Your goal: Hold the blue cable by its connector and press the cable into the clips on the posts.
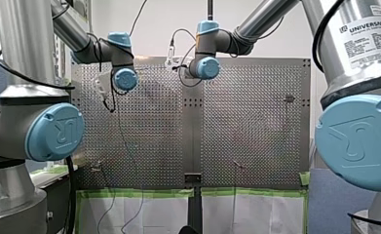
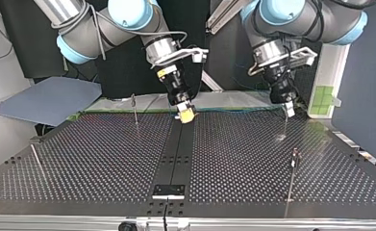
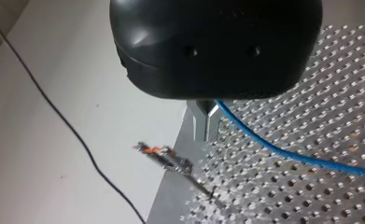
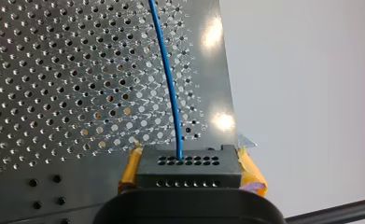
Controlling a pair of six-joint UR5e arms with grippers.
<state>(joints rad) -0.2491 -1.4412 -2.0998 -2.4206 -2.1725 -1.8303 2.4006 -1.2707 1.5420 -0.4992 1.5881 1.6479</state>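
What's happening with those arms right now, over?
Right gripper shut on connector. Left gripper shut on blue cable. Nearest post not yet clipped.

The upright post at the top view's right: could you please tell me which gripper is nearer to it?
Left. My left gripper hangs just beyond the post, slightly higher; my right gripper is farther off, at the far end of the dark middle strip.
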